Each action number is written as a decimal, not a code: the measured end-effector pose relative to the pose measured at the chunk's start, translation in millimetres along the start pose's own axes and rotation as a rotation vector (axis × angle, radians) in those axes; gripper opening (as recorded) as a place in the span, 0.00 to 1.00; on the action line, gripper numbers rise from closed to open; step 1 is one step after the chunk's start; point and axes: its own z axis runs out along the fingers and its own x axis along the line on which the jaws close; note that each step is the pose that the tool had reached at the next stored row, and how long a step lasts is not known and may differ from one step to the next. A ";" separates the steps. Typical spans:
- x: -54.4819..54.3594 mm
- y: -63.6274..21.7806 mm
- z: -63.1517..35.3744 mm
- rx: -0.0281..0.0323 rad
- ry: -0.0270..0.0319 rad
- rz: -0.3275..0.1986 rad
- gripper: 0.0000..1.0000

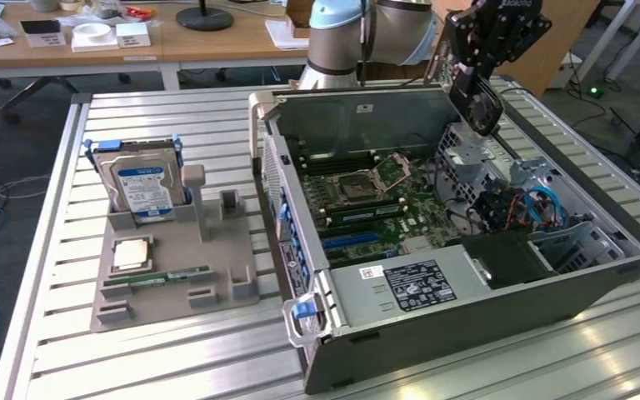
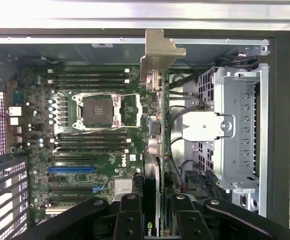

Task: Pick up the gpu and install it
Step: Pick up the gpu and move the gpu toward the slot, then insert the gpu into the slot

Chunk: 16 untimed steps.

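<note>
My gripper (image 1: 478,77) hangs over the far right part of the open computer case (image 1: 332,275), shut on the gpu (image 1: 483,108). The gpu is a dark card with a round fan on its face, held on edge above the case interior. In the wrist view the gpu (image 2: 153,150) appears edge-on between my black fingers (image 2: 129,216), its silver bracket (image 2: 159,50) pointing toward the case's rear wall. It hovers near the green motherboard's right edge, beside the drive cage and away from the slot area. The gripper (image 2: 155,217) clamps the card's near end.
At the exterior view's left, a grey holder tray (image 1: 176,283) carries a hard drive (image 1: 142,187), a CPU (image 1: 134,252) and a RAM stick (image 1: 170,276). Inside the case sit a silver drive cage (image 2: 237,130), cables (image 1: 520,208) and a power supply (image 1: 403,283). Desks stand behind.
</note>
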 end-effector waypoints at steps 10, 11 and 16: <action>-8.8 -3.9 0.0 0.0008 0.0000 0.000 0.26; -8.8 -4.6 0.0 0.0008 0.0000 0.000 0.26; -8.8 -5.1 0.0 0.0008 0.0000 0.000 0.26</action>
